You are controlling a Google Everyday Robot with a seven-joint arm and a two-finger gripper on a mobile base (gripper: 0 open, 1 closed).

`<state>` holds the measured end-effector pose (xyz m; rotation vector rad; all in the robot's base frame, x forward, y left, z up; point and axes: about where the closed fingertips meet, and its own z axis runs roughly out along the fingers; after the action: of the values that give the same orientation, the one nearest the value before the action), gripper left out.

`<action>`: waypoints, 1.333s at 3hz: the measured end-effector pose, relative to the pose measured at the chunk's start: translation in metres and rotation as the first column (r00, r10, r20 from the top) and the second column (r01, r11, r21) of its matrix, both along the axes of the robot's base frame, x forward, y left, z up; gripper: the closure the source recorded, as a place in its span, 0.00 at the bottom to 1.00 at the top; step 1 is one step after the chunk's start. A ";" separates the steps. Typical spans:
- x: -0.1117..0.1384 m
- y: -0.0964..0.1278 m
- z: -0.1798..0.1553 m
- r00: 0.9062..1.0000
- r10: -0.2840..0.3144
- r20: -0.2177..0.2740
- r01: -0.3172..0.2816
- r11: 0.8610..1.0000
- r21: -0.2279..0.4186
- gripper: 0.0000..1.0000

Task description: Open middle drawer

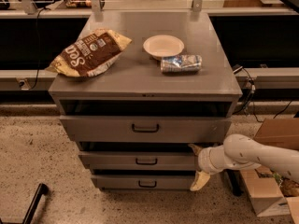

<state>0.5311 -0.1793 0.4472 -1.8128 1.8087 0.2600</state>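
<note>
The middle drawer (140, 160) is the shallow grey one, second of three in the grey cabinet, with a small dark bar handle (146, 161). Its front stands a little forward of the cabinet, as do the top drawer (145, 128) and the bottom drawer (142, 182). My gripper (198, 167) is at the right end of the middle drawer's front, on a white arm reaching in from the right. It is open: one finger (195, 148) is by the drawer's top edge, the other (200, 181) hangs below it.
On the cabinet top (112, 83) lie a brown chip bag (88, 52), a white bowl (163, 45) and a silver-blue can on its side. Cardboard boxes (271, 171) stand on the floor at the right. A black bar (32, 204) lies at bottom left.
</note>
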 end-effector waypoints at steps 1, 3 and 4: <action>0.011 -0.005 -0.016 1.000 -0.021 -0.002 0.021 1.000 -0.006 0.00; 0.008 -0.009 -0.026 0.999 -0.041 0.002 0.041 0.999 -0.007 0.36; -0.017 0.000 -0.030 0.999 -0.001 -0.036 0.001 1.000 -0.005 0.35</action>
<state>0.5145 -0.1790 0.4173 -1.8215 1.8366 0.2894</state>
